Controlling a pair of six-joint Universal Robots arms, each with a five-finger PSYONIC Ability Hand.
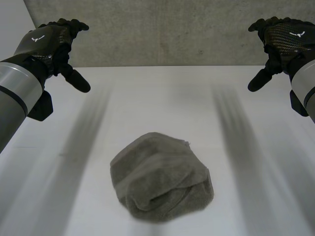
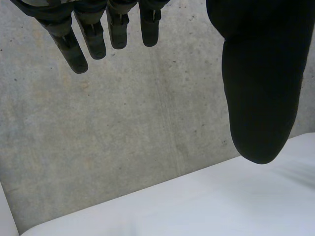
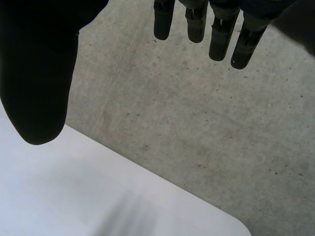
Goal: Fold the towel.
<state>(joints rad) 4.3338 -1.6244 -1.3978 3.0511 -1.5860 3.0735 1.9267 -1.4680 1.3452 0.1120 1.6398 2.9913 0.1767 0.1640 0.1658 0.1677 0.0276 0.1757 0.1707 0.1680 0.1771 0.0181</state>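
- Grey towel (image 1: 160,178): crumpled in a rounded heap on the white table (image 1: 147,98), near side, approx centre; folds bunched, nothing touching it.
- Left hand (image 1: 51,42): raised at far left, well apart from towel, fingers (image 2: 74,51) straight & relaxed, thumb (image 2: 258,88) spread wide, holding nothing.
- Right hand (image 1: 283,39): raised at far right, mirrors the left; fingers (image 3: 216,34) straight, thumb (image 3: 37,83) apart, nothing in it.
- Grey concrete wall (image 1: 162,29) behind table's far edge.
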